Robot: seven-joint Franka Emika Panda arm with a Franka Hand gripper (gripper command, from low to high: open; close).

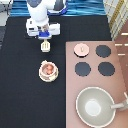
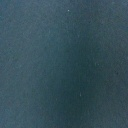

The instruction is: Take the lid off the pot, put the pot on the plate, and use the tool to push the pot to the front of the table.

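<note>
If the work goes wrong: the spatula (image 1: 45, 47) is held only by its short handle, so it may twist or slip in the grip. Likely cause: its head meeting the pot (image 1: 48, 69) off centre. The pot sits loose on the plate (image 1: 48, 79), so a skewed shove could also tip it or slide it off the rim.
Sink (image 1: 95, 106): large, grey, with a tap, at the exterior view's bottom right, on the stove (image 1: 92, 59); no part in the task.
Tabletop (image 1: 20, 95): black. The wrist view shows only a bare patch of it (image 2: 64, 64).
Pot and plate: pot already on the plate, uncovered, reddish balls showing inside; left of the stove.
Lid (image 1: 81, 49): off the pot, resting on the stove's upper-left burner spot, well apart from the pot.
Spatula, position: slotted head pointing toward the exterior view's bottom, near the pot but not touching it.
Pincer (image 1: 44, 39): at the exterior view's top, left of centre, apparently pinching the spatula's handle.
Pot relative to pincer: toward the exterior view's bottom and very slightly right, with the spatula between them.
</note>
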